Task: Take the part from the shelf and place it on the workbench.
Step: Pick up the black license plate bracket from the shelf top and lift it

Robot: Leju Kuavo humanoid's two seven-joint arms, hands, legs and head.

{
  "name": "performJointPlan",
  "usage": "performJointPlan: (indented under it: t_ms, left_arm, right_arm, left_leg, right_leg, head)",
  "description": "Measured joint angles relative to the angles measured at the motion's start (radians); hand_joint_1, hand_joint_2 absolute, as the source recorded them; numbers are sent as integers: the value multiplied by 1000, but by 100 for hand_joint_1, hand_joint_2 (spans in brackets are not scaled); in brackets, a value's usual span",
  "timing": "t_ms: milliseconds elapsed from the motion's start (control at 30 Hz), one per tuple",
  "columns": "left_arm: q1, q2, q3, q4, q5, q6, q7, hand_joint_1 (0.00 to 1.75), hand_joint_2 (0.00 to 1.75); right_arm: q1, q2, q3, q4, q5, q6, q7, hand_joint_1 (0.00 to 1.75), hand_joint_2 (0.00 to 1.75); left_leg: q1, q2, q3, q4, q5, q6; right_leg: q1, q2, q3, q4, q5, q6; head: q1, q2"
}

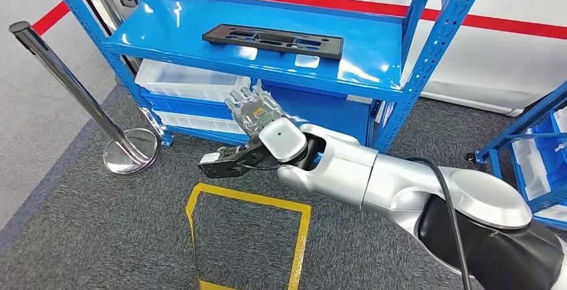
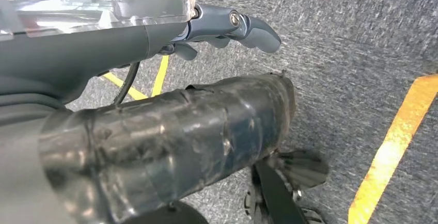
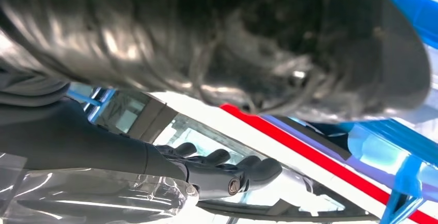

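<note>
The part (image 1: 273,39) is a flat black plate with cut-outs, lying on the top level of the blue shelf (image 1: 187,19). My right hand (image 1: 257,113) is raised in front of the shelf's front edge, just below and slightly left of the part, not touching it. Its fingers (image 3: 227,164) are spread and hold nothing. My left hand (image 2: 170,38) hangs over the grey carpet, its fingers (image 2: 248,28) loosely extended with nothing in them.
A chrome barrier post (image 1: 67,79) with a round base (image 1: 130,151) stands left of the shelf. White and blue bins (image 1: 187,79) stand in the left part of the lower level. Yellow tape (image 1: 304,226) marks a rectangle on the carpet. A second blue rack (image 1: 535,143) stands at the right.
</note>
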Motion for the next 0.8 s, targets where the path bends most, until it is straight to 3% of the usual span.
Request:
performJointPlan:
  t_ms: [33, 67, 167, 233, 333, 400, 467, 500, 533, 567, 600, 667, 733, 800]
  left_arm:
    - [1, 0, -1, 0, 0, 0, 0, 0, 0]
    - [2, 0, -1, 0, 0, 0, 0, 0, 0]
    - [3, 1, -2, 0, 0, 0, 0, 0, 0]
    - [0, 1, -3, 0, 0, 0, 0, 0, 0]
    - [0, 0, -4, 0, 0, 0, 0, 0, 0]
    - [1, -1, -4, 0, 0, 0, 0, 0, 0]
    - [1, -1, -4, 0, -1, 0, 0, 0, 0]
    - [1, -1, -4, 0, -1, 0, 0, 0, 0]
    - [1, 0, -4, 0, -2, 0, 0, 0, 0]
    - [1, 0, -4, 0, -2, 0, 0, 0, 0]
    - [1, 0, -4, 0, -2, 0, 0, 0, 0]
    - [1, -1, -4, 0, -1, 1, 0, 0, 0]
    - [0, -3, -5, 0, -1, 3, 0, 0, 0]
    - [0, -3, -5, 0, 0, 6, 1, 0, 0]
  right_arm:
    - [1, -2, 0, -2, -1, 0, 1, 0, 0]
    - [2, -4, 0, -3, -2, 0, 2, 0, 0]
    - [0, -9, 0, -9, -3, 1, 4, 0, 0]
    - [-3, -11, 0, -13, -4, 1, 4, 0, 0]
    - [-4, -15, 0, -18, -4, 1, 5, 0, 0]
    - [-6, -18, 0, -20, -4, 1, 5, 0, 0]
    - [-6, -21, 0, -23, -6, 1, 6, 0, 0]
    - [-5, -23, 0, -24, -8, 2, 7, 0, 0]
    - [-3, -25, 0, -25, -10, 3, 9, 0, 0]
    - [-2, -27, 0, -27, -11, 4, 10, 0, 0]
    - [-1, -29, 0, -29, -12, 4, 10, 0, 0]
    - [-4, -31, 0, -33, -12, 4, 11, 0, 0]
    - [-8, -31, 0, -38, -12, 5, 12, 0, 0]
    - [-9, -32, 0, -41, -12, 7, 13, 0, 0]
  left_leg:
    - [0, 0, -15, 21, 5, -1]
    - [0, 0, -11, 3, 30, -2]
    - [-1, 2, 73, -189, 127, 3]
    - [-4, 1, 100, -249, 137, 12]
    - [-2, 0, 104, -255, 136, 28]
    - [1, 1, 109, -259, 137, 40]
    - [1, 1, 111, -259, 136, 47]
    - [0, 1, 111, -259, 135, 48]
    - [0, 1, 112, -259, 134, 49]
    - [-1, 0, 114, -259, 132, 49]
    - [-2, -2, 116, -259, 130, 48]
    - [-5, -3, 120, -257, 126, 44]
    - [-7, -3, 119, -255, 123, 37]
    - [-7, -3, 118, -257, 124, 27]
  right_leg:
    - [0, 0, 1, 1, -2, -1]
    - [0, 1, 3, 2, -4, -1]
    - [1, 4, 9, 10, -15, 7]
    - [5, 5, 5, 15, -18, 15]
    - [7, 3, 1, 23, -27, 27]
    - [5, 1, -27, 86, -66, 37]
    - [2, 0, -90, 215, -124, 42]
    - [1, 0, -121, 272, -141, 42]
    - [0, 0, -140, 300, -141, 42]
    - [0, 0, -140, 291, -122, 39]
    - [1, 0, -121, 245, -87, 35]
    - [5, 0, -57, 110, -19, 22]
    - [11, 1, -21, 32, 1, 13]
    - [11, 2, -16, 18, -3, 9]
  head:
    - [0, 0]
    - [0, 0]
    - [0, 0]
    - [0, 0]
    - [0, 0]
    - [3, 0]
    - [5, 0]
    - [5, 0]
    - [5, 0]
    - [5, 0]
    - [5, 0]
    - [5, 0]
    - [4, 0]
    - [3, 0]
